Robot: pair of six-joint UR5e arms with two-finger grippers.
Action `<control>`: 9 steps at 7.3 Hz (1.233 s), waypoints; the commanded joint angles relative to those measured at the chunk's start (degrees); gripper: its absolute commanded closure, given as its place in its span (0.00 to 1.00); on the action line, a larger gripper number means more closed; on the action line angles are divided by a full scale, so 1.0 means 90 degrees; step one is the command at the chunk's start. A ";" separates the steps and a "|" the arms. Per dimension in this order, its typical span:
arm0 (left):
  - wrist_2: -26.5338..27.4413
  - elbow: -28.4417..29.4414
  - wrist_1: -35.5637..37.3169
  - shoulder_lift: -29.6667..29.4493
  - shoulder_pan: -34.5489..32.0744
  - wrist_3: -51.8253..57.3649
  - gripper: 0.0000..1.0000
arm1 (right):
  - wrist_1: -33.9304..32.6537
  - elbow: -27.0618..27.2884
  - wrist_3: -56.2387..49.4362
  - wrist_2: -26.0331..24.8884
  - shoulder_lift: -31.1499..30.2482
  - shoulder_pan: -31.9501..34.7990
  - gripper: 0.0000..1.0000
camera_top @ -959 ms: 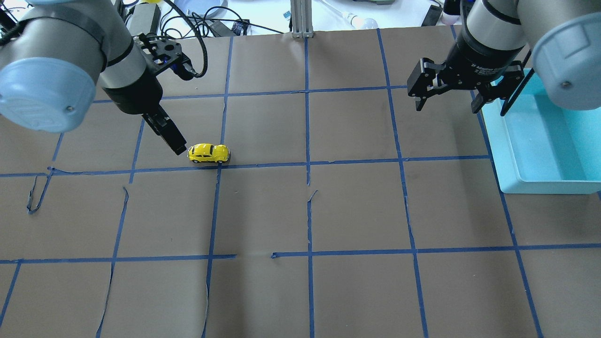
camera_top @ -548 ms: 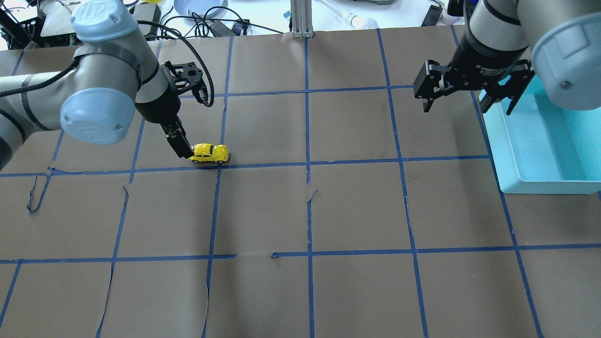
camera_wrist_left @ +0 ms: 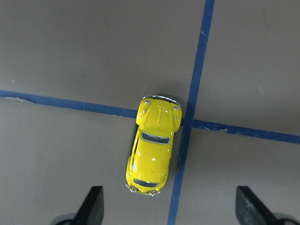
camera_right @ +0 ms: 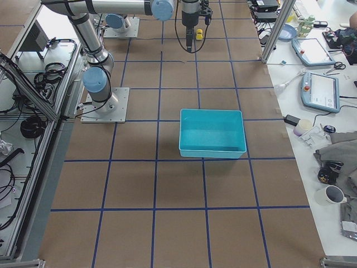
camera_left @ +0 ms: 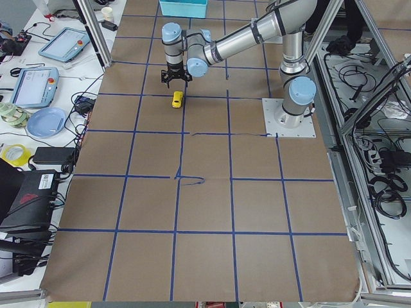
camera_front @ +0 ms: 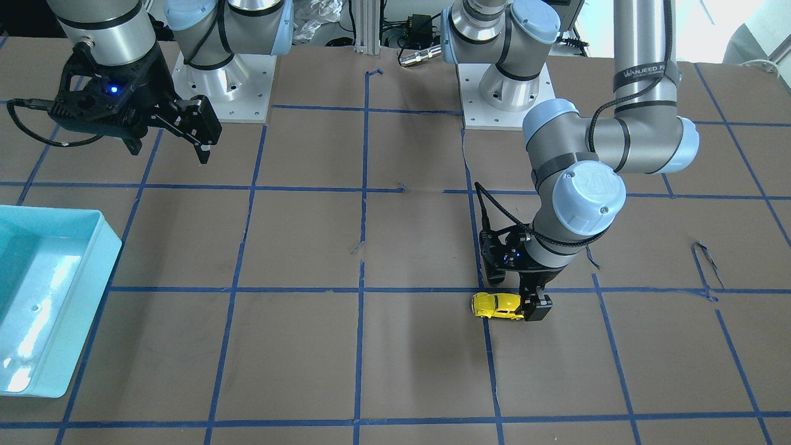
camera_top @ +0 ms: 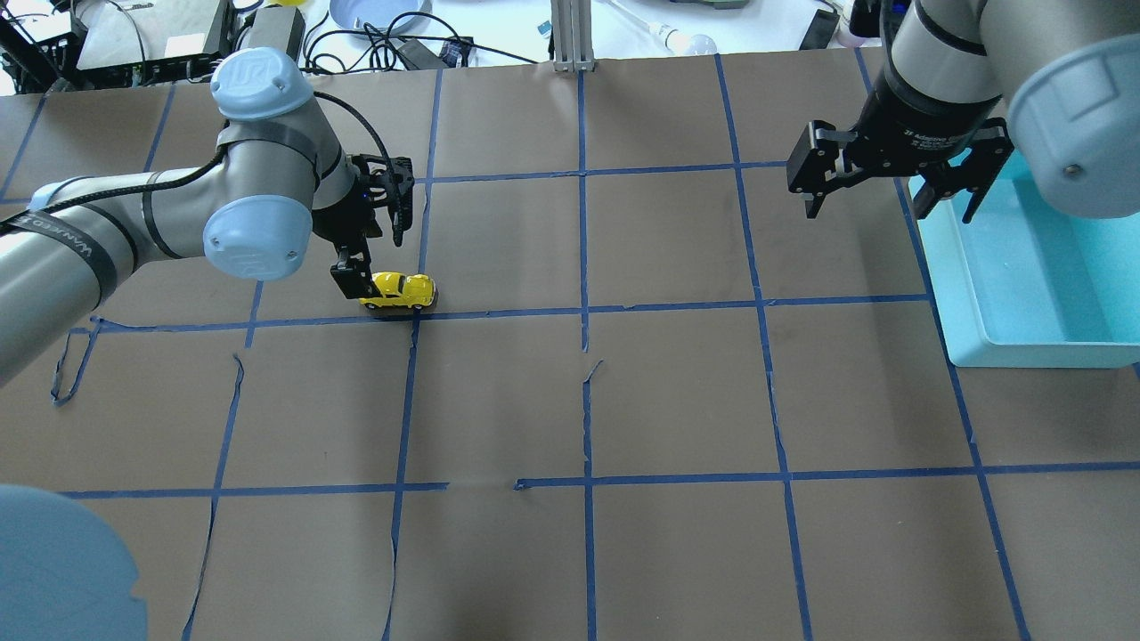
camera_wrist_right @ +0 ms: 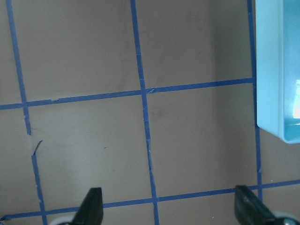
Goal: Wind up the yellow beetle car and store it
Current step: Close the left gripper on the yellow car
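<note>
The yellow beetle car (camera_top: 401,290) stands on the brown table at a blue tape crossing, left of centre. It also shows in the front view (camera_front: 496,305) and the left wrist view (camera_wrist_left: 152,152). My left gripper (camera_top: 354,279) points straight down at the car's left end, open and empty. In the left wrist view the left gripper (camera_wrist_left: 169,208) has its fingertips (camera_wrist_left: 92,205) spread wide, and the car lies just ahead of them, not between the pads. My right gripper (camera_top: 891,189) hangs open and empty at the far right, next to the teal bin (camera_top: 1033,352).
The teal bin (camera_front: 102,244) is empty and sits at the top view's right edge; its corner shows in the right wrist view (camera_wrist_right: 269,93). Blue tape lines (camera_top: 583,312) grid the paper, with some peeled ends. Cables and devices (camera_top: 392,36) lie beyond the far edge.
My left arm has swung in and come down over the car's left end, with the wrist turned upright. The right gripper drifted slightly right. The car has not moved.
</note>
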 commanded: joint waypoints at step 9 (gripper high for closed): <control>-0.0156 -0.0305 0.0674 -0.0533 0.0001 0.0399 0.06 | 0.0006 0.0035 -0.0003 0.0286 -0.0015 0.0004 0.00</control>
